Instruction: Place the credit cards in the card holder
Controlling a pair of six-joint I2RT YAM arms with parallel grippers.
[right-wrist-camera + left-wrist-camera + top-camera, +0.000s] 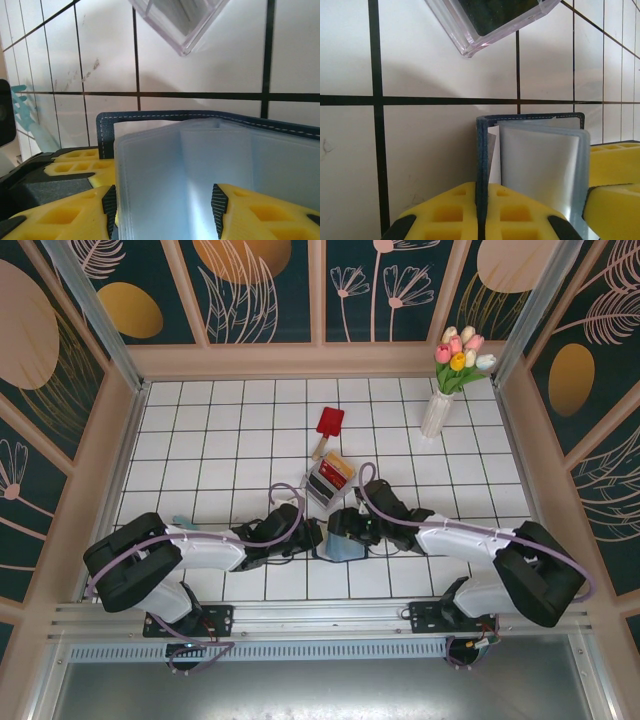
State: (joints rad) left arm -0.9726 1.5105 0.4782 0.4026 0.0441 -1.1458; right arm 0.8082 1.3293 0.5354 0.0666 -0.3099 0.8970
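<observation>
The card holder [350, 546] stands open on the tiles between my two grippers. Its navy cover [481, 150] stands on edge, and my left gripper [482, 192] is shut on it. Clear grey-blue sleeves [165, 175] fan out inside the stitched navy cover [150, 116]. My right gripper [164, 209] is open and straddles the sleeve stack, one black pad [109, 210] against its left edge. The credit cards [337, 471], red and yellow-orange, sit in a clear plastic box just beyond the holder. In the top view the left gripper [315, 538] and right gripper [342, 530] meet at the holder.
The clear box [320, 488] lies tilted close behind the holder; its corner shows in both wrist views [470, 42] [185, 42]. A red spatula [328, 425] lies farther back. A vase of tulips [440, 405] stands at the back right. A teal object [183, 522] lies left.
</observation>
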